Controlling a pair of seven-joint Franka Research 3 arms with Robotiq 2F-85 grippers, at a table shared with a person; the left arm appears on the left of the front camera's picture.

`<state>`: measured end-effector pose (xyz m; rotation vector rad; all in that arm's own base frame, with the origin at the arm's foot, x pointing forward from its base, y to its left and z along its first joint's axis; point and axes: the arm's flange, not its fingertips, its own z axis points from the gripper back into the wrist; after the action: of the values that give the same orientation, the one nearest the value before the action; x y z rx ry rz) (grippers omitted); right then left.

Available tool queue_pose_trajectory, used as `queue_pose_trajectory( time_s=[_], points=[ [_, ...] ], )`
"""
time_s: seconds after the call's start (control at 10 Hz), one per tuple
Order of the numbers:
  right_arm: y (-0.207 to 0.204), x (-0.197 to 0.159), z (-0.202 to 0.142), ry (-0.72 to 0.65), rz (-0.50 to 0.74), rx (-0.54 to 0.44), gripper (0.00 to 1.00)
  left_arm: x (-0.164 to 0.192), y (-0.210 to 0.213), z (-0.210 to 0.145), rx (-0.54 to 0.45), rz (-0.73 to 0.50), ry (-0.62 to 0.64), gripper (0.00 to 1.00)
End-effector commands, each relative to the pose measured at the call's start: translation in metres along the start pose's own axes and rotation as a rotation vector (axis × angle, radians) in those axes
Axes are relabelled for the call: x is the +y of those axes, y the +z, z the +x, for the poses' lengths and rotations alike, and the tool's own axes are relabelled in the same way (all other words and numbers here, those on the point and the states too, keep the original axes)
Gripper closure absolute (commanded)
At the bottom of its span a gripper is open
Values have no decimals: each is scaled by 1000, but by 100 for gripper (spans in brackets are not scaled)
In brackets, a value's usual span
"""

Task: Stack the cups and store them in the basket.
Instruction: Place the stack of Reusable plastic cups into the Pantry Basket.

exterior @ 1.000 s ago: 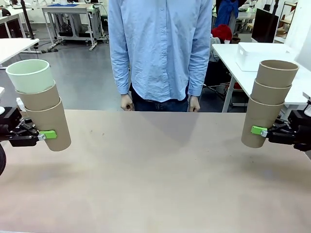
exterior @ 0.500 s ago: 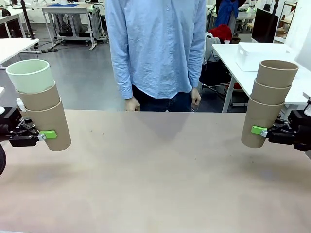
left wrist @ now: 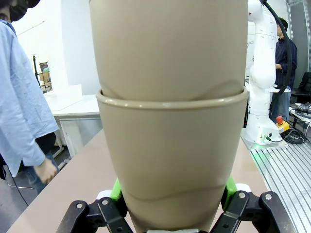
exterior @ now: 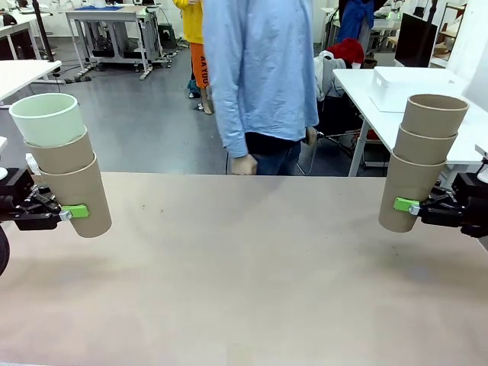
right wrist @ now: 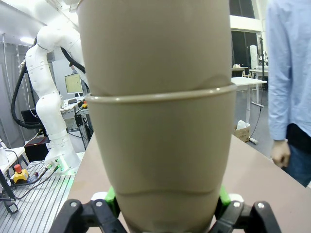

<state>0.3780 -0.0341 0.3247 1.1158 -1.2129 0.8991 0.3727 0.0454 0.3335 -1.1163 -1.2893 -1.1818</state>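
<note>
Left edge of the desk [exterior: 244, 267]: left fingers [exterior: 75, 210] clamped on the bottom cup of the left stack [exterior: 72, 183], two kraft-brown cups with a mint-green cup [exterior: 47, 118] nested on top, held off the desk and tilted outward. Right edge: right fingers [exterior: 406, 205] clamped on the lowest cup of the right stack [exterior: 423, 156], three kraft-brown cups. Far edge: person [exterior: 263, 69] in a blue shirt. Beyond, an orange garment [exterior: 200, 65] with lettering too small to read.
</note>
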Motion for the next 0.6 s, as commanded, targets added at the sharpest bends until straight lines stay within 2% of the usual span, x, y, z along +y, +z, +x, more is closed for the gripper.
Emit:
queue_pose_trajectory(
  time_s=[0.0,0.5],
  points=[
    [-4,-1,5,7,-6,-7,16,0,-3,5,-9,3,1,15],
    [-4,-1,5,7,-6,-7,16,0,-3,5,-9,3,1,15]
  ],
)
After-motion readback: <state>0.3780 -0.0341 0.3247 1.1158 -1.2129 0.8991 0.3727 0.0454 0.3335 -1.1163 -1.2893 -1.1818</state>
